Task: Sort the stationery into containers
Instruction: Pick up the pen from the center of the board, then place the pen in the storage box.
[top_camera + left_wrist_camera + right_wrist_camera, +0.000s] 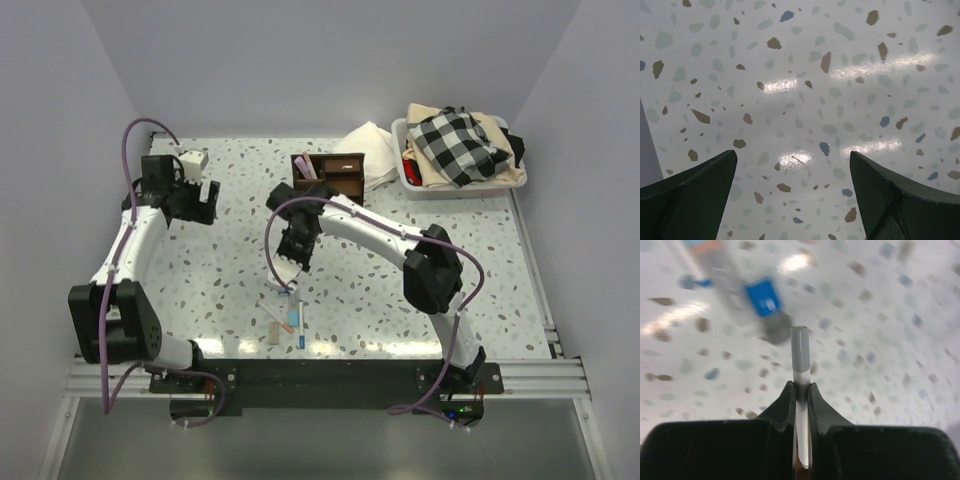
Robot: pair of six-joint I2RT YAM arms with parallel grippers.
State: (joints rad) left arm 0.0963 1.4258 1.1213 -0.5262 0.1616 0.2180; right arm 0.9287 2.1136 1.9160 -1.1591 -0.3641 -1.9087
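A grey-tipped white pen [800, 352] is gripped in the closed right pincer [800, 388], on the organizer's [330, 175] near side, with open tabletop [230, 270] around it. The left pincer [792, 156] is held open, left of the organizer.

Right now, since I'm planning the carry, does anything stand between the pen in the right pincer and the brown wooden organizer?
Nothing visible does. The right pincer is shut on the white pen, and the table between it and the organizer looks bare in the top view. The white cloth lies past the organizer.
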